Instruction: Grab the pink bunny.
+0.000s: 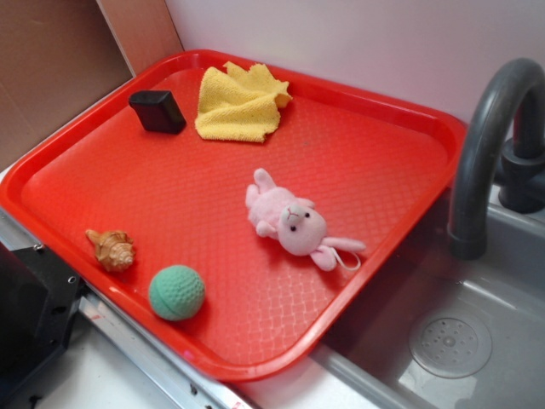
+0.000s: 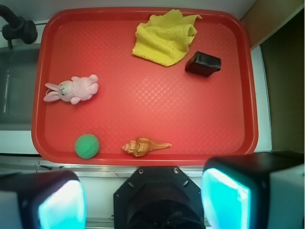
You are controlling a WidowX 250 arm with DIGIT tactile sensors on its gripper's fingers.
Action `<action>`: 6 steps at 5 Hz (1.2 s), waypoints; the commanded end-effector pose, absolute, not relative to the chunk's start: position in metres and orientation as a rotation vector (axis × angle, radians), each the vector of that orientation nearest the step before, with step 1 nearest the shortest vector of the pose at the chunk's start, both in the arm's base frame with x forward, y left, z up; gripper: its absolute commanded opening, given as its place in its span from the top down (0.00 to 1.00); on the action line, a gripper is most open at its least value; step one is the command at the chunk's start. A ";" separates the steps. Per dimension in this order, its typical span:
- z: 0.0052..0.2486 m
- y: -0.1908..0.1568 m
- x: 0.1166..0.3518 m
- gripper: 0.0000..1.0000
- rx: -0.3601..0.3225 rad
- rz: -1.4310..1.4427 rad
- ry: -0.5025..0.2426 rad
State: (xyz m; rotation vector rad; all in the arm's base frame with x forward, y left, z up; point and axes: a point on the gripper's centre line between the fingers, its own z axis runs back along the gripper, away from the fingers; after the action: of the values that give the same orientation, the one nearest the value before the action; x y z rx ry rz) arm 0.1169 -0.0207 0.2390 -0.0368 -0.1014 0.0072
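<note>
The pink bunny (image 1: 289, 223) lies on its back on the red tray (image 1: 170, 196), towards the sink side, with its white loop by the tray rim. In the wrist view the bunny (image 2: 71, 89) is at the left of the tray (image 2: 157, 109), head pointing left. My gripper (image 2: 143, 202) hangs high over the tray and far from the bunny. Its cyan pads (image 2: 224, 200) stand wide apart with nothing between them. The gripper does not show in the exterior view.
A green ball (image 2: 87, 145) and a brown shell (image 2: 143, 146) lie by the near rim. A yellow cloth (image 2: 164, 37) and a black block (image 2: 203, 64) sit at the far side. A grey faucet (image 1: 485, 145) and sink (image 1: 443, 341) adjoin the tray.
</note>
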 end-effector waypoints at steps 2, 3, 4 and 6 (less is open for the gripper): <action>0.232 -0.021 0.135 0.00 -0.071 -0.225 -0.172; 0.222 -0.027 0.156 0.00 -0.131 -0.474 -0.232; 0.211 -0.044 0.181 0.00 -0.144 -0.727 -0.257; 0.185 -0.095 0.209 0.00 -0.056 -1.207 -0.189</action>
State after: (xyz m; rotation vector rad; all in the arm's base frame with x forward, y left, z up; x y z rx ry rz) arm 0.2103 -0.0869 0.1726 -0.0725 -0.1359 -1.1830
